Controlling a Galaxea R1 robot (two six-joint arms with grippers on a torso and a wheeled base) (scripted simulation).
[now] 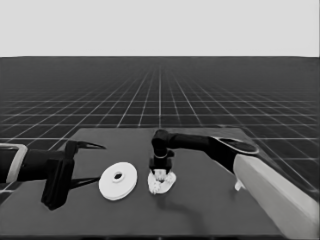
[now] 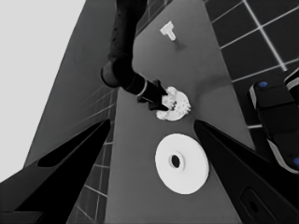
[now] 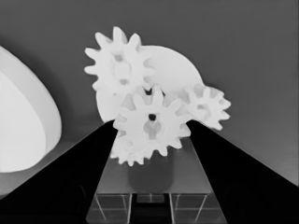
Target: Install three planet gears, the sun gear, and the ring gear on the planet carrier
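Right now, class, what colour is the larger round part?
White, clearest in the left wrist view: larger round part.

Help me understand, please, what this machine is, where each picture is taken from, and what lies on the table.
It is a simulated two-armed robot at a dark table. One picture looks down from its head; the other two come from cameras on its wrists. The right gripper reaches over the smaller round part, its jaws on either side of a gear, with more gears sitting on that part. The left gripper waits, open, beside the larger round part. A thin white piece lies apart.
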